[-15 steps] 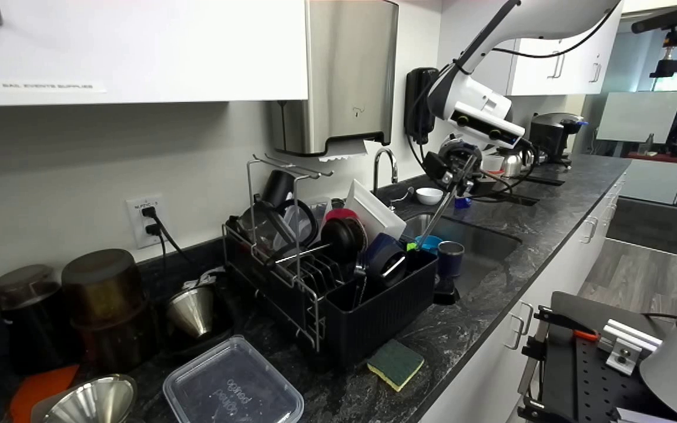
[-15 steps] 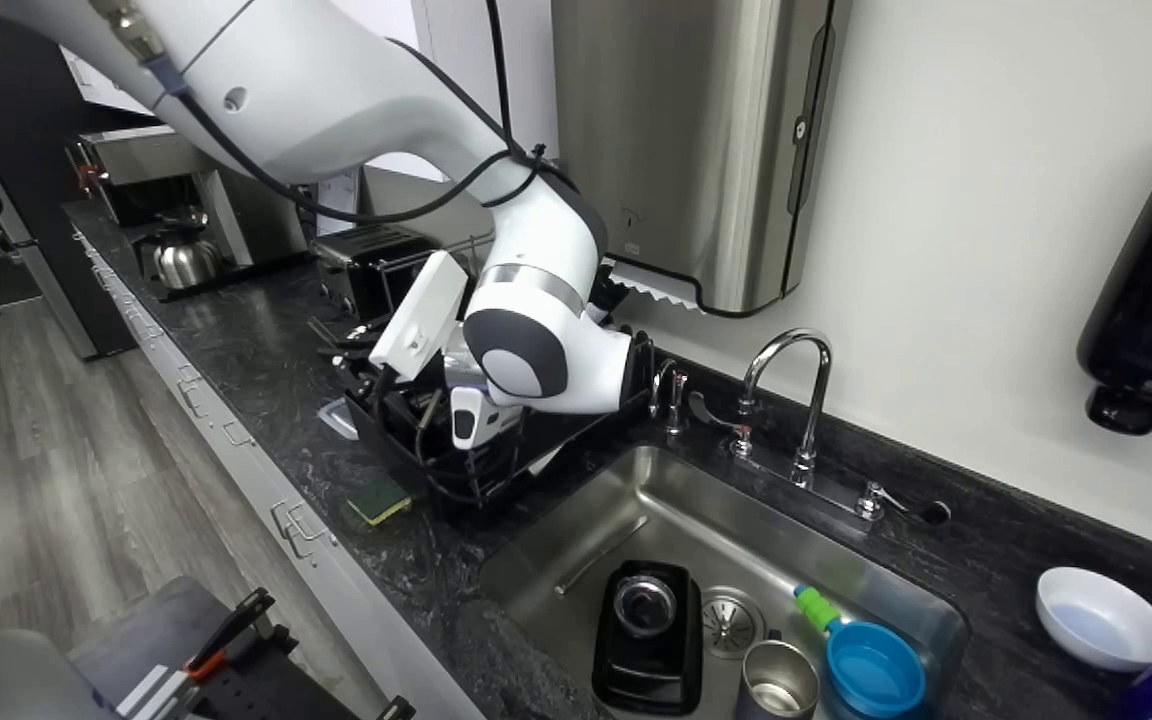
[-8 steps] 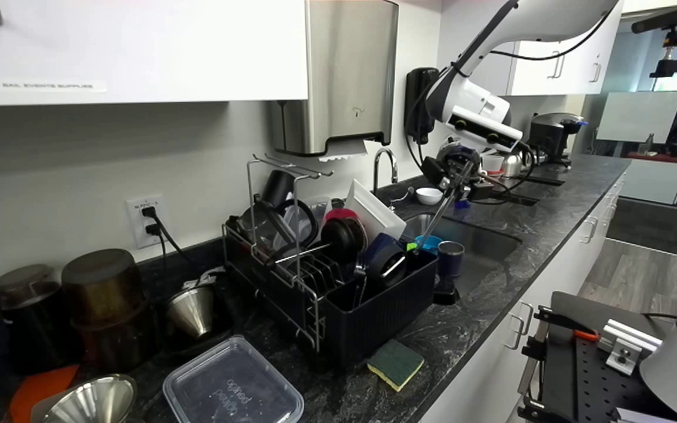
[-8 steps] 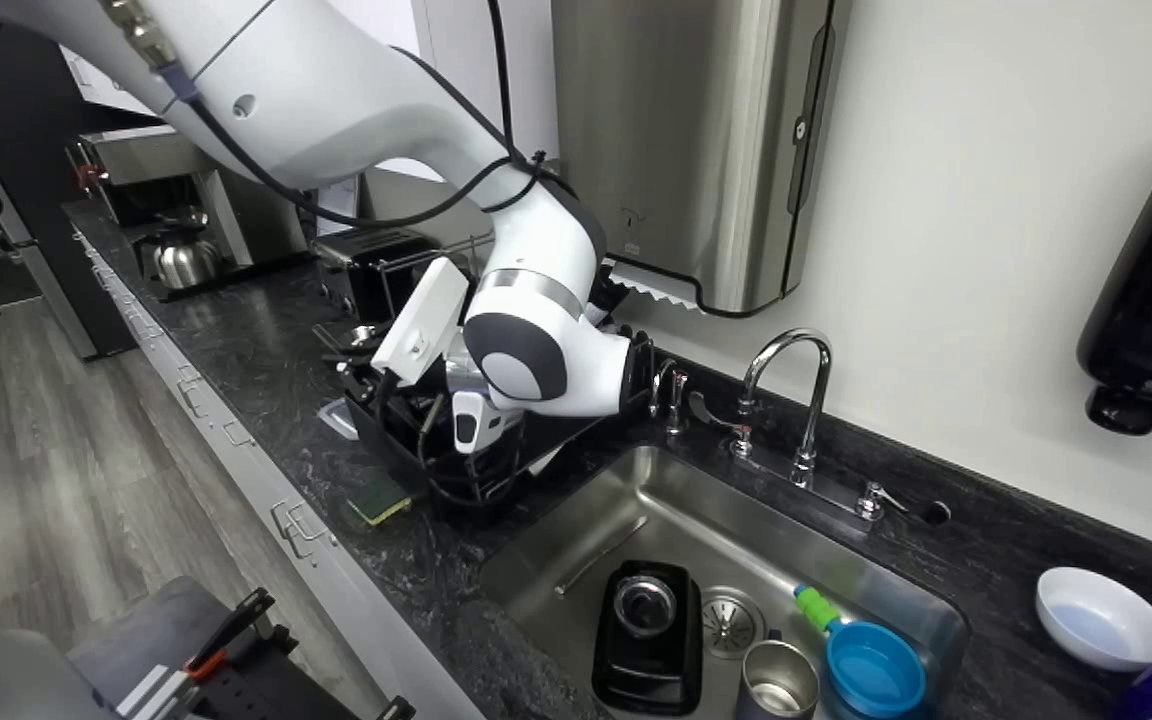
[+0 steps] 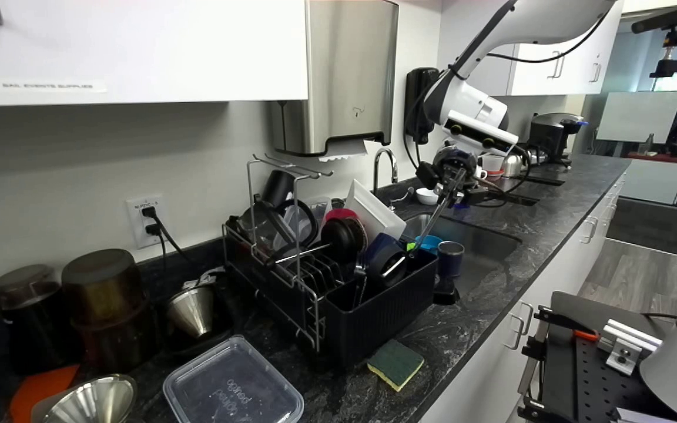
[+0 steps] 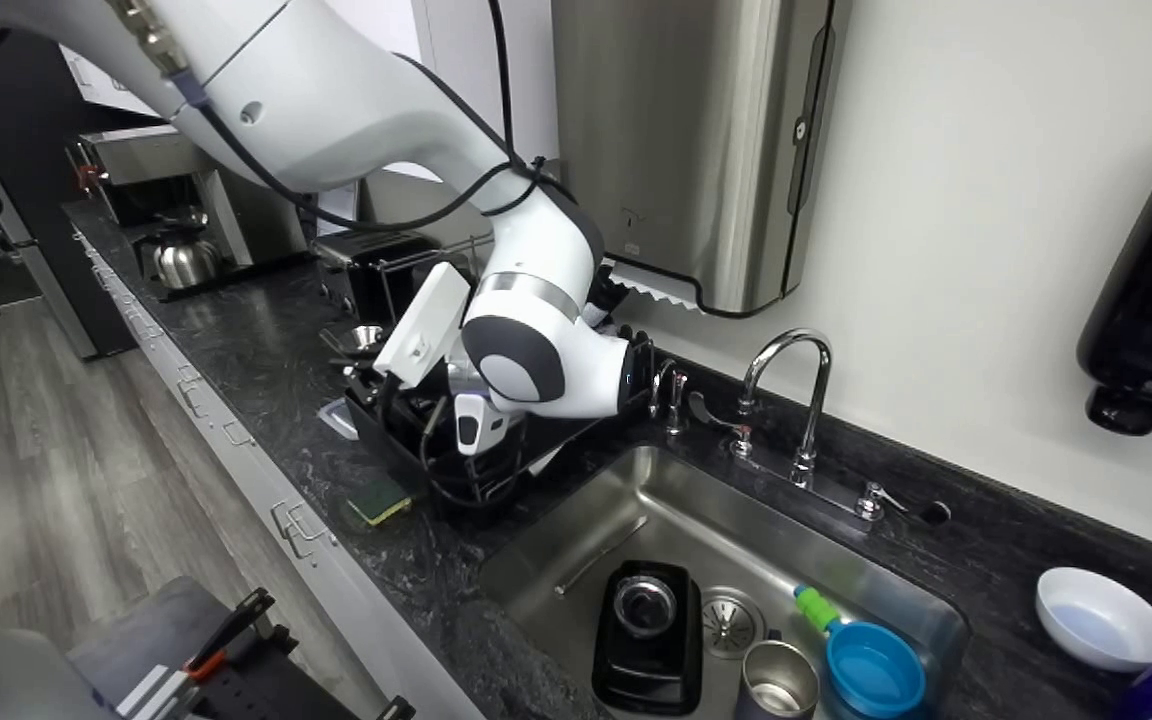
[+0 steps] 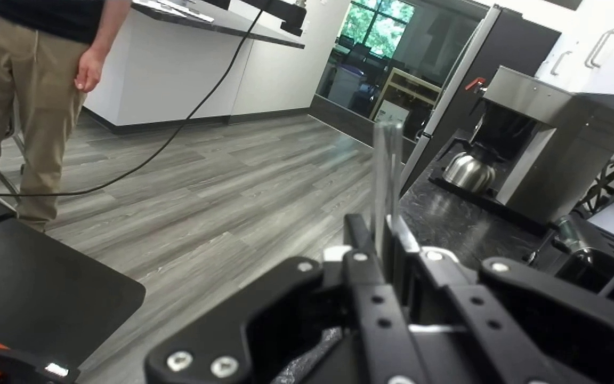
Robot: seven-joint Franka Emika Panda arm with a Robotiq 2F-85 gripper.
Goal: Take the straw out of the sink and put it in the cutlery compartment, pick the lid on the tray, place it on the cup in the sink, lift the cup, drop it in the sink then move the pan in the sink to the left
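Your tool [image 7: 383, 237] clamps a clear straw [image 7: 387, 173], slanted toward the rack [image 5: 379, 317]

In an exterior view, your dark, marbled counter [image 5: 447, 338] runs along a pale wall [image 5: 50, 176] beneath white cabinets [image 5: 138, 53]. The straw slants down from the tool; its lower end shows against the crowded rack, and you cannot tell whether it is inside. A sponge [image 5: 396, 361] lies just beside the rack.

In an exterior view, you look down on the steel sink [image 6: 696, 530], beside a faucet [image 6: 816, 400] with 2 levers [image 6: 871, 503]. It holds a black tray [image 6: 643, 678] with the round lid [image 6: 645, 606] on it, a slender rod [image 6: 601, 555], and the cup [image 6: 779, 680] just beside the blue pan [image 6: 874, 668]. A white bowl [image 6: 1102, 622] sits on the counter.

In the wrist view, the fingers [image 7: 357, 234] pinch the straw. You see grey plank floor [image 7: 205, 213], a person [image 7: 40, 80] at the left, a far window [image 7: 384, 24], and a coffee maker [image 7: 587, 144] on the counter.
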